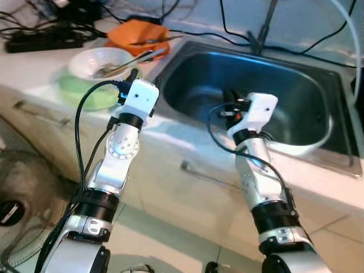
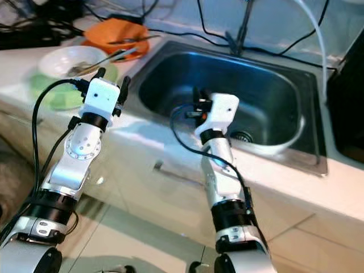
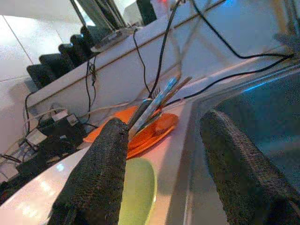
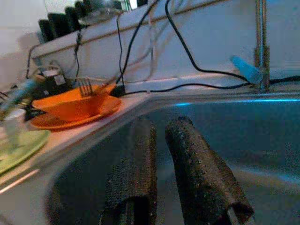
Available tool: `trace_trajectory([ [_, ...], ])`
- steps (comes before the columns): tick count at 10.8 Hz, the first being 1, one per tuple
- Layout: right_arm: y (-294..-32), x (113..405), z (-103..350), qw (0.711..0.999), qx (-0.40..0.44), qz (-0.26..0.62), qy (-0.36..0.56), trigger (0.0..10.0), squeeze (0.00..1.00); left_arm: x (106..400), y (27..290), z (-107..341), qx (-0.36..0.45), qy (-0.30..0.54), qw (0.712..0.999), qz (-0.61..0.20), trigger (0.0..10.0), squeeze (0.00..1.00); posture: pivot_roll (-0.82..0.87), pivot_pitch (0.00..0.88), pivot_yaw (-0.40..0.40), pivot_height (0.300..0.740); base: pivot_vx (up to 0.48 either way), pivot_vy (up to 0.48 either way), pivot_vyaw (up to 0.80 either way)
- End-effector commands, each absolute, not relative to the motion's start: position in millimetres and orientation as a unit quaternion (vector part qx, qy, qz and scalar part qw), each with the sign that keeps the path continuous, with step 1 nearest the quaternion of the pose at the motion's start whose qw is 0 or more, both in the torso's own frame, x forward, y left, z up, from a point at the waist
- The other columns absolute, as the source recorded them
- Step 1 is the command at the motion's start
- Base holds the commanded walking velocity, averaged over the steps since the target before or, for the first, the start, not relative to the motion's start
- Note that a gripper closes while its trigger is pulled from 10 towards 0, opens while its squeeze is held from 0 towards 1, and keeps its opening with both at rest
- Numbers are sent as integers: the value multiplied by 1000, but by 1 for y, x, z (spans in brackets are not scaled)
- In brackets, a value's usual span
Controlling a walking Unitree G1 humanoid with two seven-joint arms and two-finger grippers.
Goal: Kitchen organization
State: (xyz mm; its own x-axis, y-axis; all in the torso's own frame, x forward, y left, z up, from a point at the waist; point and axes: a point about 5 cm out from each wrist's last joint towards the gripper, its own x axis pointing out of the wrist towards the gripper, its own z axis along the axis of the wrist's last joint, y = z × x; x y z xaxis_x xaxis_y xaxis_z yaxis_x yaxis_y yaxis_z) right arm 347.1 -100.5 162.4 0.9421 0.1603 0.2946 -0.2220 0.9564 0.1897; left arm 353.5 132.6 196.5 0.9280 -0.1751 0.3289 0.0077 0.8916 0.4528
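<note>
A white bowl [image 1: 96, 61] holding utensils [image 1: 133, 58] rests on a green plate [image 1: 85, 94] on the counter left of the steel sink [image 1: 199, 74]. Behind it is an orange bowl on an orange plate [image 1: 136, 35] with a fork in it. My left gripper [image 1: 145, 78] is open just above the counter edge, between the green plate and the sink's left rim, with nothing between its fingers [image 3: 101, 168]. My right gripper [image 1: 230, 96] is held above the basin, higher than the sink's rim. Its fingers [image 4: 140, 159] are slightly open and hold nothing.
A faucet [image 1: 264, 28] and black cables run along the back wall. A black power strip [image 1: 42, 40] lies at the counter's far left. A white curved rim [image 1: 301, 149] sits in the sink's right part. A cabinet handle [image 1: 205, 175] is below the counter.
</note>
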Motion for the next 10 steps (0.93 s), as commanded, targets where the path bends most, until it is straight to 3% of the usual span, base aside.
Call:
trace_trajectory([
  [1, -99, 349, 165, 978, 119, 99, -138, 10000, 0, 354, 135, 204, 232, -197, 952, -41, 10000, 0, 26, 91, -17, 740, 409, 0, 0],
  [5, -99, 348, 167, 977, 118, 101, -145, 10000, 0, 350, 129, 208, 234, -215, 947, -50, 10000, 0, 25, 92, -16, 740, 371, 0, 0],
  [10, -98, 348, 165, 977, 120, 99, -143, 10000, 0, 344, 120, 209, 214, -227, 947, -81, 10000, 0, 27, 93, -16, 740, 0, 0, 0],
])
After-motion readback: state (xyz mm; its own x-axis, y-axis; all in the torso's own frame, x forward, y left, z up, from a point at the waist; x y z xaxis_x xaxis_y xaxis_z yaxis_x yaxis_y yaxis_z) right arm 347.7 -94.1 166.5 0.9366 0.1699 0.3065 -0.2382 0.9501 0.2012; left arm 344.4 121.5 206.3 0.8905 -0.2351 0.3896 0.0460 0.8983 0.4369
